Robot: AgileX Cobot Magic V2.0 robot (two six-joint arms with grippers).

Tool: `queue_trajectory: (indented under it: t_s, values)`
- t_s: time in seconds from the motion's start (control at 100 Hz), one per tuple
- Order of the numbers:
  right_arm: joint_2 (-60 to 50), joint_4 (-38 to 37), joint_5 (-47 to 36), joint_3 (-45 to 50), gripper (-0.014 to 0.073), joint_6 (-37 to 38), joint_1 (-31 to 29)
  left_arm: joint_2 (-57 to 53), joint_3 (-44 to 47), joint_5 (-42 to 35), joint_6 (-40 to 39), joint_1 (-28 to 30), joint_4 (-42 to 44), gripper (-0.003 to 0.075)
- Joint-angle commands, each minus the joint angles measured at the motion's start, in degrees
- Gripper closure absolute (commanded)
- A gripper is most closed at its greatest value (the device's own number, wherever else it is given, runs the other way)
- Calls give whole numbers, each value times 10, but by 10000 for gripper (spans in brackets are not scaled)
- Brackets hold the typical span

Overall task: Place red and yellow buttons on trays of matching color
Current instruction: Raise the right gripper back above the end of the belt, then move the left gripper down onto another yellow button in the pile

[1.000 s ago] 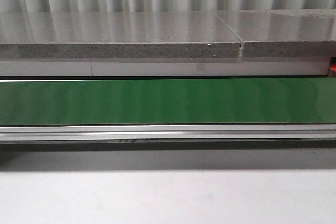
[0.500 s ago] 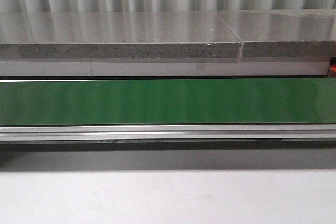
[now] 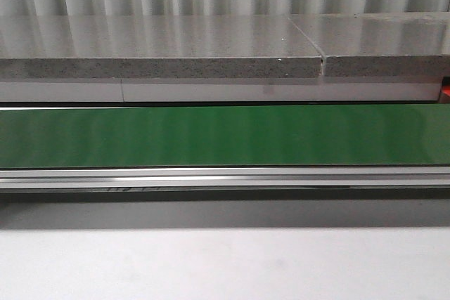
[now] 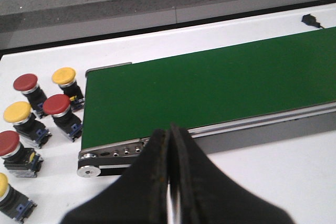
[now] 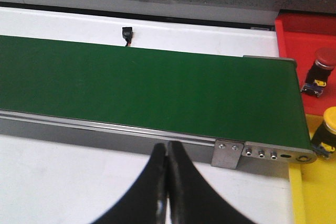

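Note:
In the left wrist view, several loose buttons stand on the white table beside the end of the green belt, among them a red button and a yellow button. My left gripper is shut and empty, above the belt's near rail. In the right wrist view, a red tray holds a red button. A yellow tray holds a yellow button. My right gripper is shut and empty over the white table by the belt. The front view shows no gripper and no button.
The green conveyor belt runs across the front view with an aluminium rail along its near side. A grey stone ledge lies behind it. A small black connector lies on the table beyond the belt.

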Motion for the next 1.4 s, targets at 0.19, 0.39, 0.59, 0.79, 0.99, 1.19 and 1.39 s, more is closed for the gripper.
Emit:
queue_trajectory:
  t_s: [0.19, 0.39, 0.59, 0.79, 0.99, 1.19, 1.39]
  values:
    - [5, -1, -44, -14, 666, -6, 2, 168, -102, -50, -108, -3, 93, 741]
    - [5, -1, -44, -14, 666, -6, 2, 261, -153, -45, -123, -3, 97, 738]
    - [5, -1, -44, -14, 666, -6, 2, 331, -188, -45, -124, 16, 93, 618]
    - [5, -1, -44, -14, 666, -6, 2, 391, -221, -40, -124, 110, 55, 415]
    - [5, -1, -44, -14, 666, -6, 2, 457, -253, 20, -122, 216, 28, 286]
    - [5, -1, -44, -14, 666, -6, 2, 513, -253, 50, -83, 321, -63, 225]
    - [5, -1, -44, -14, 666, -6, 2, 599, -272, 104, -42, 399, -127, 225]
